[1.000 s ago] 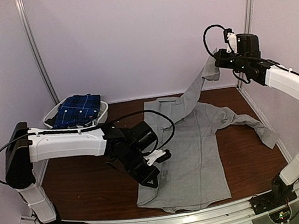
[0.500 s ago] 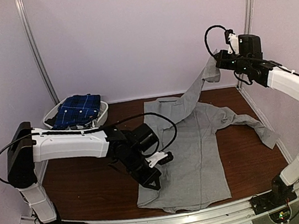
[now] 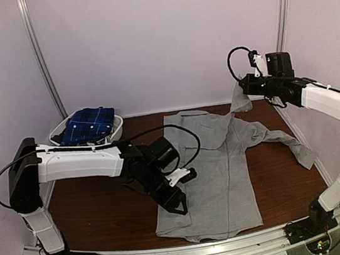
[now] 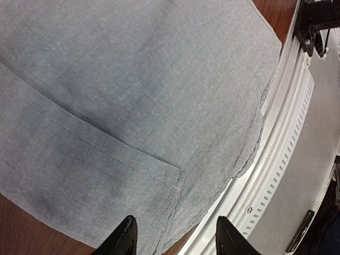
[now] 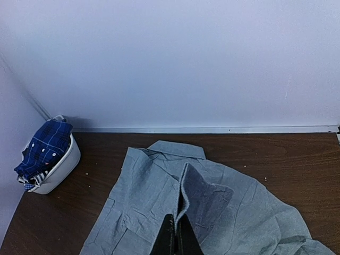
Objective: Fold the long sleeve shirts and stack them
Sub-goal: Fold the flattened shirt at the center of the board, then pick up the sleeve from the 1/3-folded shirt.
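Note:
A plain grey long sleeve shirt point(image 3: 220, 171) lies spread on the brown table, collar toward the back wall. My left gripper point(image 3: 176, 204) hovers over its near-left hem; in the left wrist view it point(image 4: 178, 237) is open, with the cloth's edge and the metal rail by the fingertips. My right gripper point(image 3: 243, 85) is raised at the back right, shut on the shirt's sleeve. That sleeve hangs as a folded flap point(image 5: 204, 196) from the shut gripper point(image 5: 177, 234). A dark blue plaid shirt point(image 3: 87, 123) sits bunched in the white basket point(image 3: 56, 132).
The basket point(image 5: 61, 167) stands in the back-left corner by the wall. The shirt's other sleeve point(image 3: 293, 148) trails toward the right wall. A slotted aluminium rail point(image 3: 194, 251) runs along the near edge, just beyond the hem point(image 4: 276, 159).
My left gripper has opened. My right gripper has come down and slightly left with the sleeve, which now sags lower over the shirt.

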